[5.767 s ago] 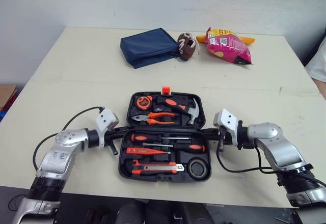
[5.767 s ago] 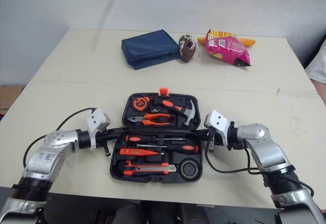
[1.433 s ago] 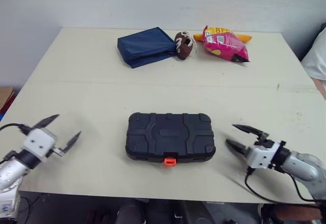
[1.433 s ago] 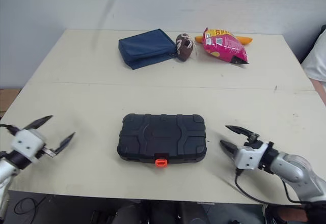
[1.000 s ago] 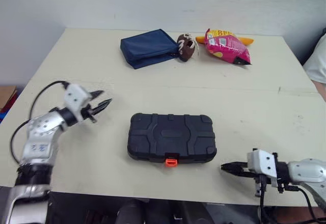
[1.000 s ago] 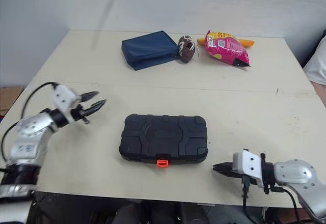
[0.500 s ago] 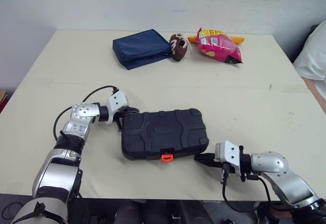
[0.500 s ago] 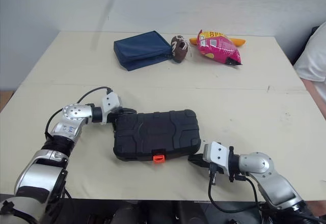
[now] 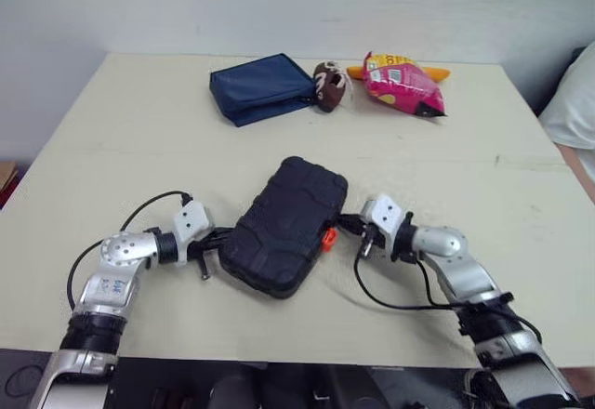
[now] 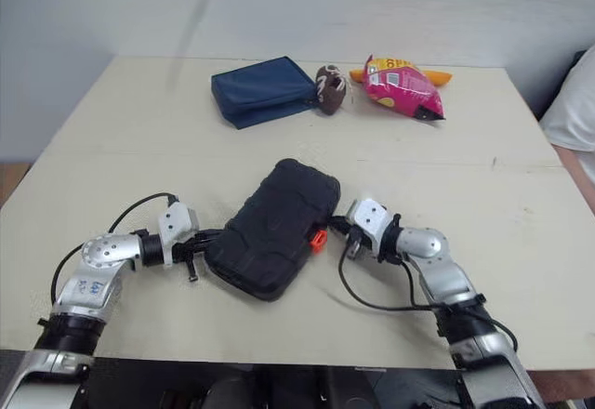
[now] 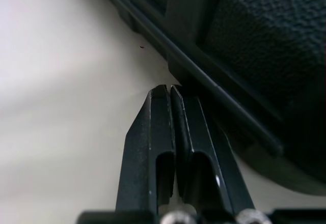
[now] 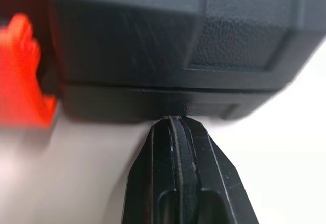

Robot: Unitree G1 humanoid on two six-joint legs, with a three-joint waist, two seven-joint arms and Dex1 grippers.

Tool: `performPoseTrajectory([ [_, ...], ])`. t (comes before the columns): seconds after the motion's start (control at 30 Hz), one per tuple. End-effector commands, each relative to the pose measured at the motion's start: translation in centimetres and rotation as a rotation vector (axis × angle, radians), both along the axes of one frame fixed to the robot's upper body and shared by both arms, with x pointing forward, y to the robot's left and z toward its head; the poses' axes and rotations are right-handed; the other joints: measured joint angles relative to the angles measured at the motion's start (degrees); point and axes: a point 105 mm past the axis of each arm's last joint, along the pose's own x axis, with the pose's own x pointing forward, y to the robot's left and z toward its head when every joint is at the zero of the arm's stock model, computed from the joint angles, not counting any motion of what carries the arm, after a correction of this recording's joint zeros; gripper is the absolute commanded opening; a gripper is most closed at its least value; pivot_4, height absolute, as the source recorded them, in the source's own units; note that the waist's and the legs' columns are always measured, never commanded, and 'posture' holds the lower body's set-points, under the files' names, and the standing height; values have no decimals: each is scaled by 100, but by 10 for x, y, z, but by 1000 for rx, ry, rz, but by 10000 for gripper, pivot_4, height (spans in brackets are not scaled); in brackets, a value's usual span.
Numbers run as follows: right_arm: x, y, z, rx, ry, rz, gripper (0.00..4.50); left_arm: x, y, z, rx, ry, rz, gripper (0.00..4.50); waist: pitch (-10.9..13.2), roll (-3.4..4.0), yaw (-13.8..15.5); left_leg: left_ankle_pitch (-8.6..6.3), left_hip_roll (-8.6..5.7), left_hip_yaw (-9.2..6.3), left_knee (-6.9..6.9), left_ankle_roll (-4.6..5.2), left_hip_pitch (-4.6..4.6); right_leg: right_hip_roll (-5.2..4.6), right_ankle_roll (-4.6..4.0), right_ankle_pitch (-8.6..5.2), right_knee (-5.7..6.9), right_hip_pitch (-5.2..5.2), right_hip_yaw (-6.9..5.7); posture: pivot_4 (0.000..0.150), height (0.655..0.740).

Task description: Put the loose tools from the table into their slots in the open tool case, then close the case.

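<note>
Nearest the robot, the left gripper (image 11: pixel 169 89) has its jaws pressed together, with the tips low on the table (image 9: pixel 139 149) against the near-left edge of the case (image 9: pixel 286 225). The case is closed and lies skewed on the front middle of the table, between the two grippers. The right gripper (image 12: pixel 175 118) also has its jaws pressed together, with the tips at the lower rim of the case's right side, just beside the orange latch (image 9: pixel 327 236). At the far edge, well apart from the case, lie a blue pouch (image 9: pixel 260 86), a brown ball (image 9: pixel 329 85) touching it, and a pink snack bag (image 9: pixel 404 84). A person's white sleeve (image 9: pixel 572 102) shows at the right edge.
</note>
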Motion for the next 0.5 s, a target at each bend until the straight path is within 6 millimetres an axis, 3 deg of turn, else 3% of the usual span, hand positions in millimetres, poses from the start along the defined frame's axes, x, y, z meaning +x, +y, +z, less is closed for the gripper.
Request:
performPoseTrajectory([
  [0.03, 2, -1, 1, -14, -33, 6, 0, -1, -4, 9, -32, -57, 61, 913, 0, 1, 9, -1, -2, 0, 0, 2, -2, -2, 0, 0, -1, -1, 0, 1500, 7400],
  [0.13, -1, -8, 1, -31, -40, 7, 0, 4, 10, 17, -39, -111, 165, 913, 0, 1, 8, -5, -2, 3, 0, 9, -3, -4, 0, 0, -8, -1, 2, 1500, 7400],
  [0.23, -13, -30, 11, -7, -80, -27, 0, 5, 12, 61, -122, -249, 114, 913, 0, 1, 79, -5, -2, -4, -5, 7, -8, -2, 0, 0, -9, -6, -4, 1500, 7400],
  [0.33, -20, -42, 24, 62, -114, -92, 0, 1, 1, 80, -142, -286, 10, 913, 1, 2, 113, -4, -2, -7, -9, 5, -20, -2, 0, 0, -14, -16, -7, 1500, 7400],
  [0.43, -46, -51, 41, 159, -138, -127, 0, 3, -38, 113, -238, -291, -157, 913, 4, 7, 170, -3, -6, -10, -8, 5, -28, -4, 1, 0, -15, -17, -9, 1500, 7400],
  [0.5, -64, -36, 47, 186, -135, -51, 0, 13, -74, 115, -206, -254, -260, 913, 4, 8, 234, -3, -8, -13, -4, 5, -34, -2, 6, 1, -15, -19, -9, 1500, 7400],
])
